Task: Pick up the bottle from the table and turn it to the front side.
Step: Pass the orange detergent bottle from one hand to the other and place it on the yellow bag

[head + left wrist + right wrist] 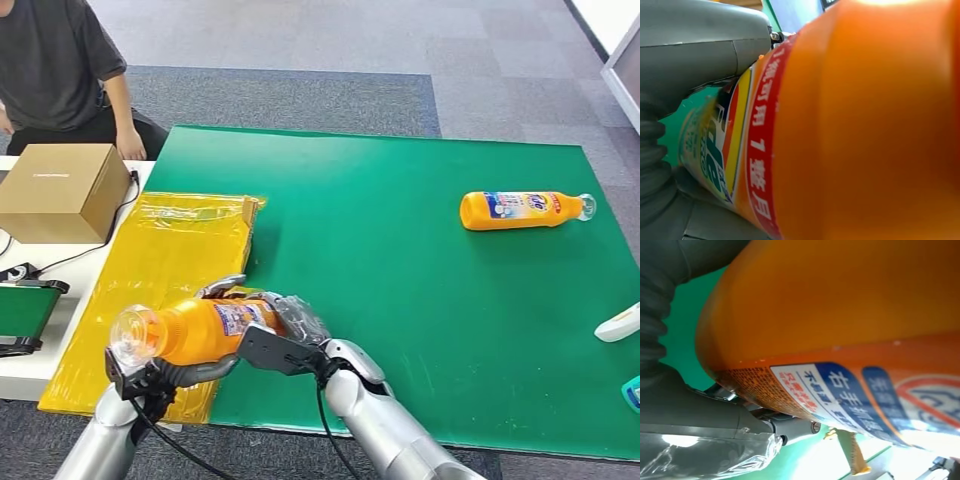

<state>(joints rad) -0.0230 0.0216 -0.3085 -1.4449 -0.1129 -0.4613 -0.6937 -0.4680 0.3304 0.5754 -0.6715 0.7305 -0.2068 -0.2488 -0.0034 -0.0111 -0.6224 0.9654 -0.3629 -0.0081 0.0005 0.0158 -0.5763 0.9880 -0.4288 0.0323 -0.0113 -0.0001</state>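
Note:
An orange bottle (pixel 200 330) with a clear cap and a blue-and-white label lies on its side in the air over the near left corner of the green table (pixel 423 300), cap pointing left. My left hand (pixel 162 375) holds it from below near the neck. My right hand (pixel 290 325) wraps around its base end. The left wrist view has the bottle (pixel 866 125) pressed close against the thumb of the left hand (pixel 696 45). In the right wrist view the bottle (pixel 836 305) lies against the right hand (pixel 696 425), its label facing the camera.
A second orange bottle (pixel 521 209) lies on its side at the far right of the table. A yellow plastic-wrapped package (pixel 166 260) lies beside the table's left edge, with a cardboard box (pixel 64 190) beyond it. A person (pixel 53 60) sits at far left. A white object (pixel 619 325) lies at the right edge.

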